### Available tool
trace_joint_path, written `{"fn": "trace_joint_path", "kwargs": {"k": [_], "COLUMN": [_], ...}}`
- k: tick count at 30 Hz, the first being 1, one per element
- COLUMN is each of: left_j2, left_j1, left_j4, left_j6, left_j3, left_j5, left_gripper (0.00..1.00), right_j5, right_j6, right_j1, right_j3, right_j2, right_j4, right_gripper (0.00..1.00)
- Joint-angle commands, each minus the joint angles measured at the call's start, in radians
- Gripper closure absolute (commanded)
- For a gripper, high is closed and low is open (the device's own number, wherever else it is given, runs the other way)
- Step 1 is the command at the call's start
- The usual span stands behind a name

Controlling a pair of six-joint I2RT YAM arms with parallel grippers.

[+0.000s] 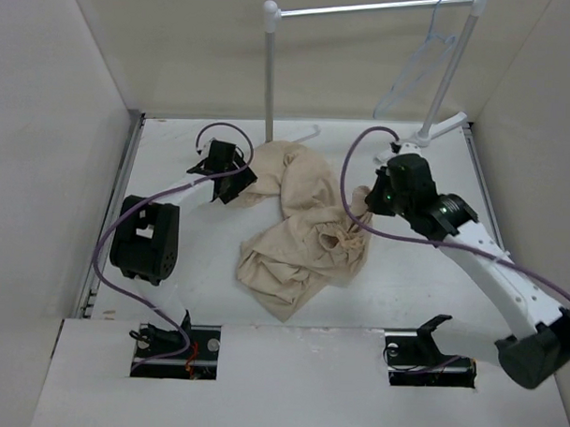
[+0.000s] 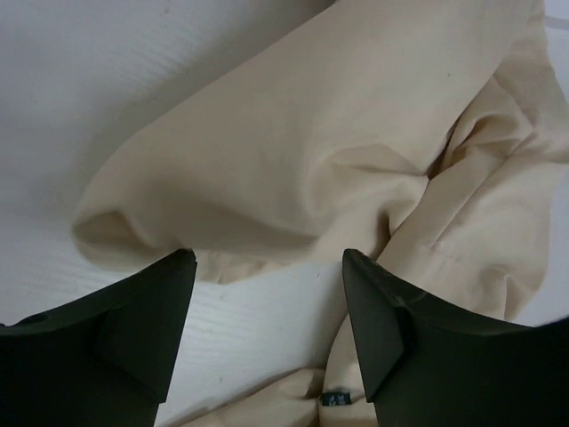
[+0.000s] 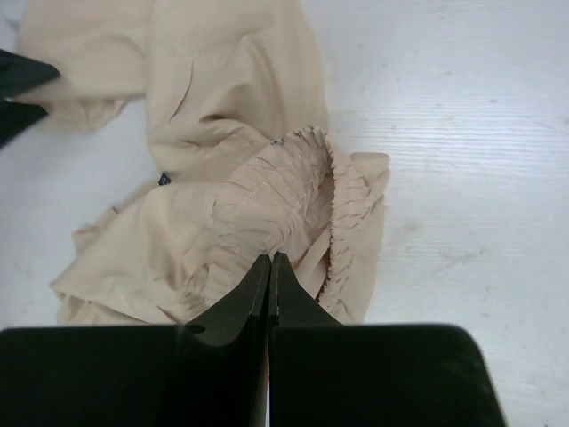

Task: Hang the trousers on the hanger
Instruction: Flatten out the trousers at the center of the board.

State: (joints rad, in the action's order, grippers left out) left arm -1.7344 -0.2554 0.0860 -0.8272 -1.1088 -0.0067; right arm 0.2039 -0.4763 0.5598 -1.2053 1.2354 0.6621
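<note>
r gripper (image 3: 269, 260) pinches trousers (image 3: 231, 116) waistband edge (l gripper (image 2: 267, 255) wide)

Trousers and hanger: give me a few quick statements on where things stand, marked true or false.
1. The trousers lie crumpled on the table. True.
2. The hanger lies on the table beside them. False: it hangs from the rack's bar.
3. The left tool is shut on a leg. False: it is open, over the cloth.
4. The right tool is shut on the gathered waistband. True.
</note>
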Motion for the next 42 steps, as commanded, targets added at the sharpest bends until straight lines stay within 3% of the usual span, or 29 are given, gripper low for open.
{"fn": "trace_joint_path", "kwargs": {"k": [1,3,6,8,10,16,22,28,32,37,40,42], "left_j2": [-0.088,-0.135,-0.134,-0.061,0.066,0.553,0.742,0.783,0.774,0.659,0.598,0.596], "left_j1": [-0.009,-0.009,-0.005,0.009,0.02,0.095,0.187,0.293,0.333,0.328,0.334,0.339], "left_j4": [-0.035,-0.028,-0.02,-0.02,-0.019,0.052,0.187,0.255,0.233,0.19,0.17,0.144], "left_j6": [-0.012,-0.006,-0.006,-0.012,-0.012,0.046,0.071,0.082,0.094,0.082,0.1,0.1], "left_j3": [-0.091,-0.129,-0.143,-0.114,-0.073,-0.034,-0.238,-0.457,-0.418,-0.353,-0.341,-0.243], "left_j5": [-0.05,-0.088,-0.148,-0.179,-0.226,-0.331,-0.282,-0.273,-0.279,-0.256,-0.282,-0.332], "left_gripper": [0.37,0.43,0.73,0.91,0.97,0.97,0.96,0.95,0.95,0.95,0.96,0.96], "right_j5": [-0.05,-0.06,-0.064,-0.066,-0.07,-0.175,-0.233,-0.29,-0.264,-0.32,-0.327,-0.342], "right_j6": [-0.093,-0.113,-0.133,-0.139,-0.151,-0.203,-0.266,-0.337,-0.332,-0.349,-0.375,-0.407], "right_j1": [-0.039,-0.063,-0.097,-0.128,-0.163,-0.248,-0.269,-0.254,-0.266,-0.438,-0.556,-0.658], "right_j3": [0.081,0.11,0.133,0.139,0.141,0.03,-0.141,-0.344,-0.288,-0.186,-0.084,-0.022], "right_j2": [-0.106,-0.172,-0.25,-0.298,-0.344,-0.458,-0.522,-0.534,-0.565,-0.455,-0.364,-0.28], "right_j4": [-0.03,-0.022,-0.013,0.004,0.01,-0.008,-0.042,-0.065,-0.059,-0.084,-0.191,-0.283], "right_gripper": [0.99,0.99,0.99,0.99,0.99,0.99,0.99,0.98,0.97,0.98,0.98,0.99]}}
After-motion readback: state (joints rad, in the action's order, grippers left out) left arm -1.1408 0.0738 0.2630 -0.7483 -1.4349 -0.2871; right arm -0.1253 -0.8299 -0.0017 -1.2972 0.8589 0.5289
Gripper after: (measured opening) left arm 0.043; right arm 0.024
